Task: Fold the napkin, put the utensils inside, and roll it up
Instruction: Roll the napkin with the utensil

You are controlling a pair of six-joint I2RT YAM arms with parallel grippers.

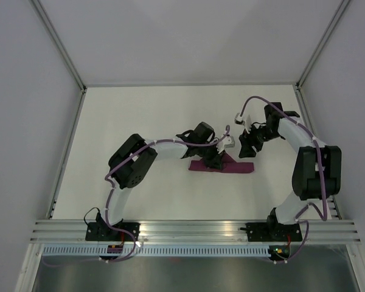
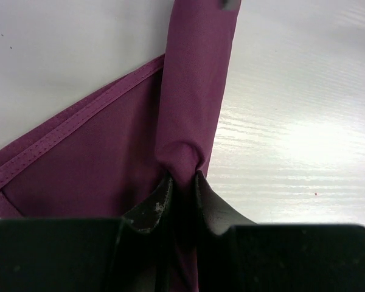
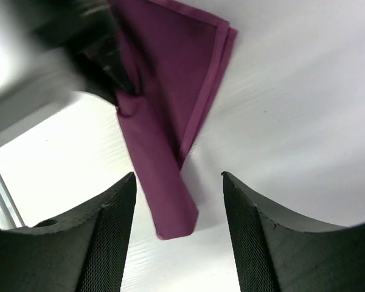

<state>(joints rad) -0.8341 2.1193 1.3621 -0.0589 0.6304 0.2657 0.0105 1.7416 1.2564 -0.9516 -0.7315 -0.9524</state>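
fingers [image 2: 158, 204] of the left gripper [image 2: 181, 182] pinch the middle of the deep purple-maroon, faintly shiny cloth napkin [image 2: 194, 91]. it is rolled into a narrow tube, with a flat flap edged by a stitched hem spreading aside. seen from the top, its long axis runs left to right, mid-way across the smooth white table [image 1: 140, 115]. the right gripper [image 3: 179, 179] hangs spread wide above one end of the tube, holding nothing.

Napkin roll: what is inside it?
Only purple cloth shows. The napkin is rolled into a tube, its middle pinched by the left gripper. The fabric covers the inside, so whatever it holds cannot be seen.
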